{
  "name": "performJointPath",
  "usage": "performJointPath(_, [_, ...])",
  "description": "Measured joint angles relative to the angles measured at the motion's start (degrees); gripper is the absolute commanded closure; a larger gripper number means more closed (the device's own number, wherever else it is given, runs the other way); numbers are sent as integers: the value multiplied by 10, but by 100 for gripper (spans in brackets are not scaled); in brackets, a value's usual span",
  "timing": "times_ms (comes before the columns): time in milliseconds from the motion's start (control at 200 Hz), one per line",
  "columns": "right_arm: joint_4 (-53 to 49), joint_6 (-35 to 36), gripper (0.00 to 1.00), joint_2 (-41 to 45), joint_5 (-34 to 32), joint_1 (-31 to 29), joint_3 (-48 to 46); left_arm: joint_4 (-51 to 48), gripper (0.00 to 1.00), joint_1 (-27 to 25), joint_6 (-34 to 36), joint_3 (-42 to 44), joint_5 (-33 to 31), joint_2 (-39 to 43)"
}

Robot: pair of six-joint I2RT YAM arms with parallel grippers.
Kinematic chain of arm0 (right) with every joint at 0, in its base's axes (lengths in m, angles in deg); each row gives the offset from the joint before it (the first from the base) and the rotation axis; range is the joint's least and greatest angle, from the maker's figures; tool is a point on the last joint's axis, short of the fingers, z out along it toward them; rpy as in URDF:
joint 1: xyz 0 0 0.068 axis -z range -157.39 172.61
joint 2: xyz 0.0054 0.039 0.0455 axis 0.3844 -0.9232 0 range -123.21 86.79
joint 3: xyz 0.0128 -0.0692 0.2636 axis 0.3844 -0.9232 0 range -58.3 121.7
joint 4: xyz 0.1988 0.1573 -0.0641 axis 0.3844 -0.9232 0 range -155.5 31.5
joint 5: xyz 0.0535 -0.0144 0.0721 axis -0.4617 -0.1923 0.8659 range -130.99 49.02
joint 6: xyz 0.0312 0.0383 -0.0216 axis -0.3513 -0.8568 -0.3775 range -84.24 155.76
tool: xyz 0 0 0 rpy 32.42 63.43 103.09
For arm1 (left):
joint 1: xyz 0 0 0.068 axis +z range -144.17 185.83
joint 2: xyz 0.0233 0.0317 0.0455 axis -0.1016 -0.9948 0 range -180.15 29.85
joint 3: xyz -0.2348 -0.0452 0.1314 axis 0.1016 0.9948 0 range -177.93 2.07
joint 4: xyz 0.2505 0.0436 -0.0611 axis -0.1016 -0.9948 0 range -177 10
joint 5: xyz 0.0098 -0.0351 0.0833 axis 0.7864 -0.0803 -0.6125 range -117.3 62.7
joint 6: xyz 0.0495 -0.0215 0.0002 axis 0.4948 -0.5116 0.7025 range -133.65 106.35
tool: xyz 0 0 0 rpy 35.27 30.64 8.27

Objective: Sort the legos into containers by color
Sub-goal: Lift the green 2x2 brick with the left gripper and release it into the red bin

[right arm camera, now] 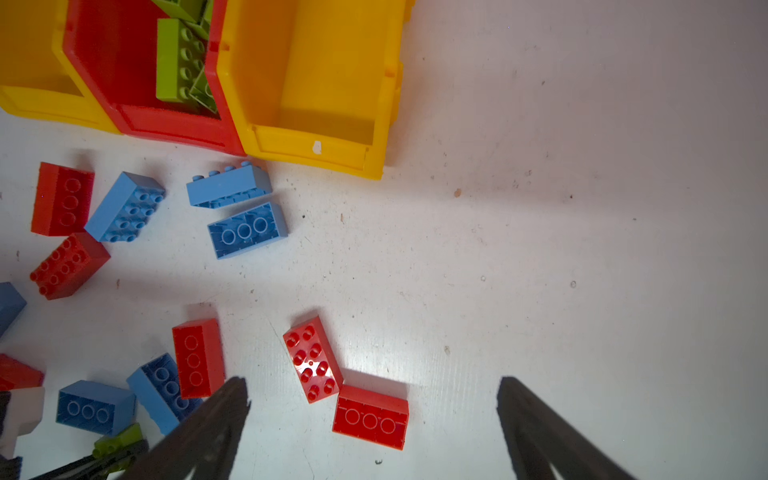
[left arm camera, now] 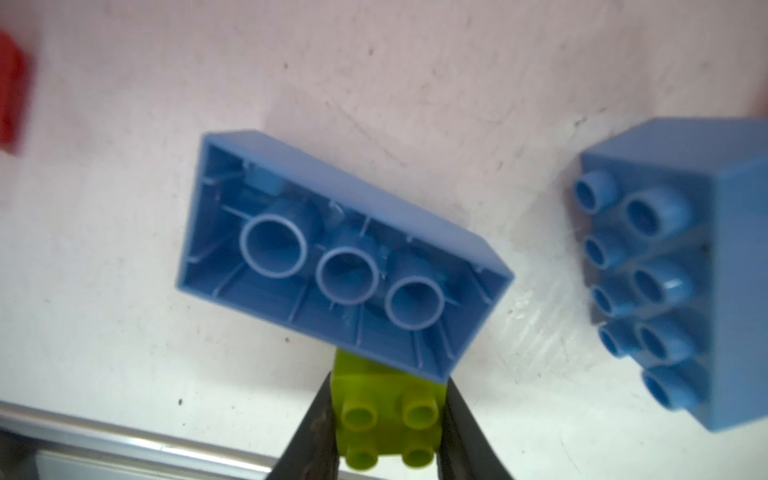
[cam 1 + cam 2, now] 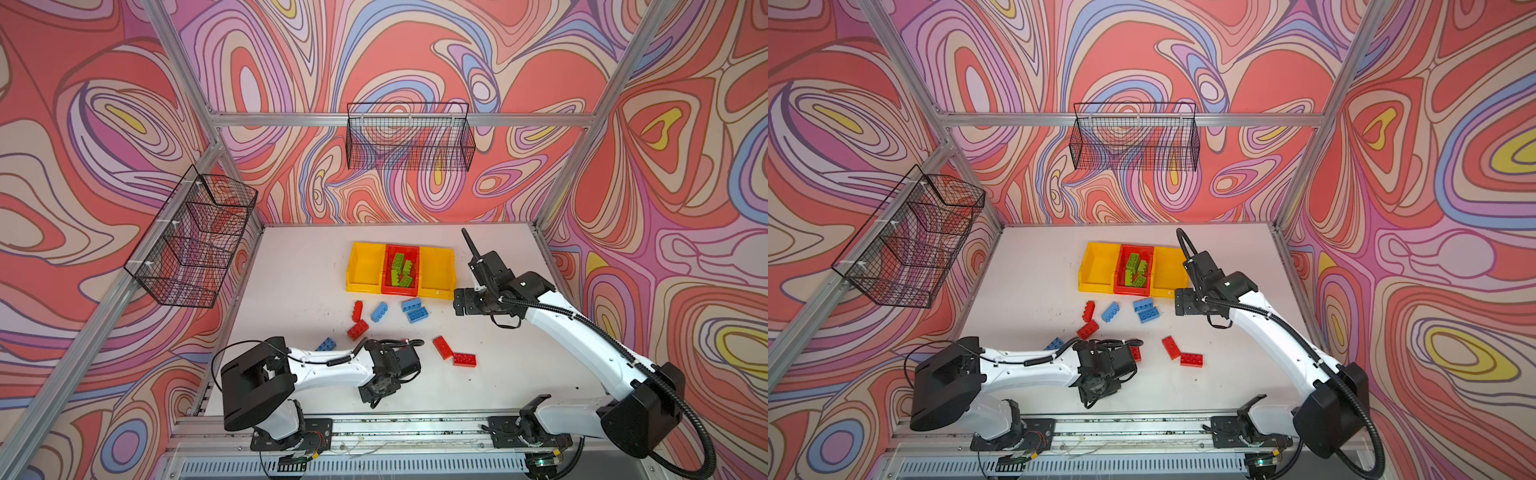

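In left tool (image 2: 389,380): glossy studded lime brick (image 2: 386,432), clamped; right tool (image 1: 372,380) spread wide.

Swirling coral, lilac, blue and yellow wallpaper (image 3: 519,79) covers the three walls of an enclosure framed in bare aluminium rails (image 3: 291,119). One black wire basket (image 3: 409,137) hangs on the back wall, and a tiered one (image 3: 191,241) on the left wall. The white worktop (image 3: 299,291) below is evenly lit, scuffed and speckled with dirt.
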Motion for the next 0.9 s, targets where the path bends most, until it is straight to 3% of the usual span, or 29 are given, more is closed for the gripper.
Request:
performJointPath(426, [-16, 6, 2, -35, -8, 5, 57, -134, 84, 30, 158, -193, -27, -21])
performJointPath(901, [-22, -8, 2, -42, -12, 35, 89, -180, 84, 228, 379, -439, -23, -158])
